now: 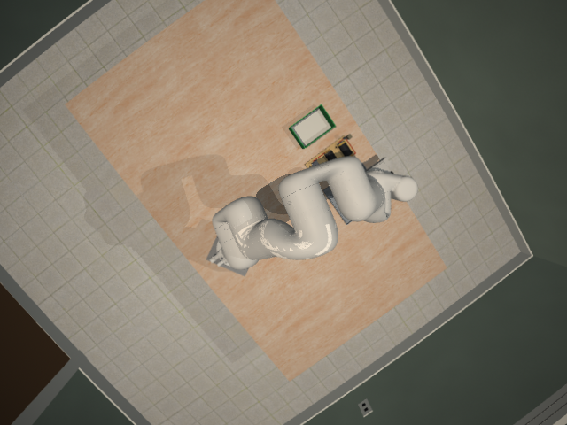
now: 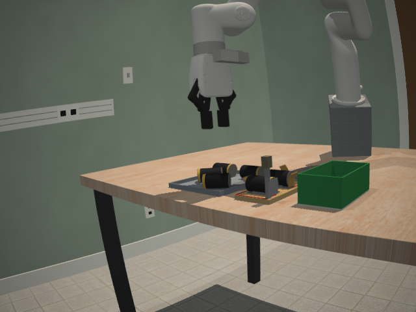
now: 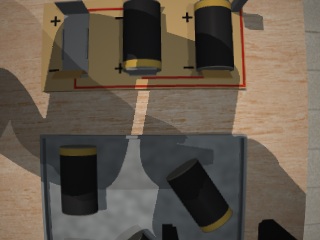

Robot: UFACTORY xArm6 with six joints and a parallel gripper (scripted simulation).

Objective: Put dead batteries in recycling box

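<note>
My gripper is half open and empty, high above the grey tray. The holder board has its left slot empty in the wrist view. Its middle battery and right battery lie in their slots, gold ends at the + marks. In the tray lie a straight battery, a slanted battery and a partly visible battery; the exterior view shows several there. The green recycling box is upright and empty. No lit bulb is discernible.
A small brown block stands on a grey post at the holder's near end. The box is beside the holder, opposite the tray. The wooden table edge runs close in front of them. The arm covers much of the tray from above.
</note>
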